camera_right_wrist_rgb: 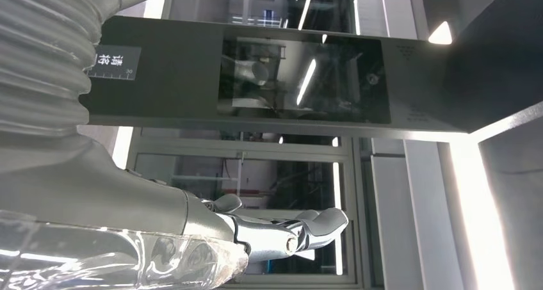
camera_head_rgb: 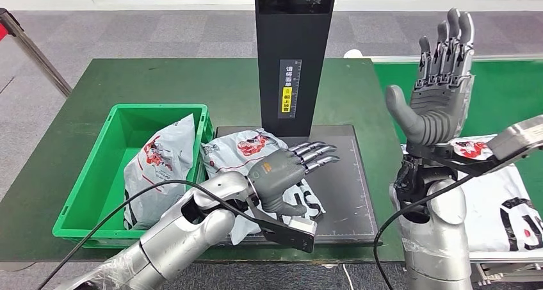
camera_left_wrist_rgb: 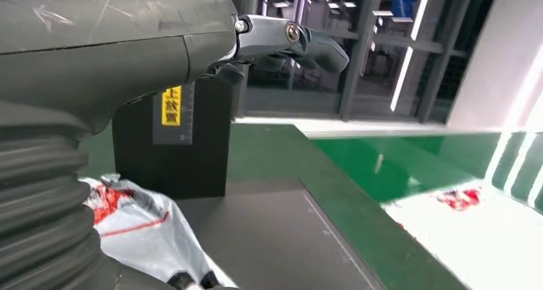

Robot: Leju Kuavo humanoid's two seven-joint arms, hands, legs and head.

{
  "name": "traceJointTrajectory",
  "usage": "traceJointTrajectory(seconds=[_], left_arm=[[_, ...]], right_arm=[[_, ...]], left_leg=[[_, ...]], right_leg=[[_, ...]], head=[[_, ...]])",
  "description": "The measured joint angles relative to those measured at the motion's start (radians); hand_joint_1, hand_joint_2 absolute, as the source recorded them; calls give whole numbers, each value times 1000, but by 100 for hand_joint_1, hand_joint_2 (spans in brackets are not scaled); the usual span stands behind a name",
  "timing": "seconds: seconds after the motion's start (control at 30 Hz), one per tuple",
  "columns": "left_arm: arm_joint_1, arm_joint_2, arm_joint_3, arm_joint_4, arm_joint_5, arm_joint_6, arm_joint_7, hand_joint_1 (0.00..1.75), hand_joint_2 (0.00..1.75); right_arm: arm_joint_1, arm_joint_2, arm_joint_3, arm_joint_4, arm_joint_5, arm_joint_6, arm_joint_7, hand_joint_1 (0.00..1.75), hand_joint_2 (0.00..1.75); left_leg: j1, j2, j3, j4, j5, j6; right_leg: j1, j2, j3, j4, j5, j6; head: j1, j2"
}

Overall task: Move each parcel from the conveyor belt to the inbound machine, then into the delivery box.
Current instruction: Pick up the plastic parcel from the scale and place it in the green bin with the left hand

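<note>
A white and grey parcel with red print point(camera_head_rgb: 240, 146) lies on the left part of the inbound machine's black platform point(camera_head_rgb: 346, 194), beside the green delivery box point(camera_head_rgb: 83, 175). My left hand point(camera_head_rgb: 288, 175) is over this parcel point(camera_left_wrist_rgb: 141, 226), fingers stretched out toward the right, gripping nothing. A second parcel point(camera_head_rgb: 163, 162) stands tilted inside the box. Another white parcel point(camera_head_rgb: 493, 194) lies on the green conveyor belt point(camera_head_rgb: 506, 91) at the right. Above the belt's near edge, my right hand point(camera_head_rgb: 438, 79) is raised with its palm open and fingers pointing up, empty.
The machine's black tower point(camera_head_rgb: 294, 53) rises at the back of the platform, with a yellow label on its front. The machine and the box stand on a dark green table point(camera_head_rgb: 192, 79). A slanted metal post point(camera_head_rgb: 32, 50) stands on the grey floor at the far left.
</note>
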Motion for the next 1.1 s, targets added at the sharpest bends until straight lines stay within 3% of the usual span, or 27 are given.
traceJointTrajectory(seconds=[0.17,0.3,0.77,1.1], left_arm=[[20,7,20,-15,182,-185,-108,0,175],[23,28,38,-74,271,-259,-125,0,175],[51,80,38,-113,179,-175,-77,0,175],[93,102,29,-12,91,-137,-92,0,175]], right_arm=[[0,0,0,9,-4,7,0,0,175],[9,0,0,3,-5,6,0,0,175],[50,-2,-39,-14,-17,9,-1,0,175],[70,-11,-47,-12,-31,1,-15,0,175]], left_leg=[[0,0,0,0,0,0],[0,0,0,0,0,0],[0,0,0,0,0,0],[0,0,0,0,0,0]], right_leg=[[0,0,0,0,0,0],[0,0,0,0,0,0],[0,0,0,0,0,0],[0,0,-1,0,0,0]], head=[[0,0],[0,0],[0,0],[0,0]])
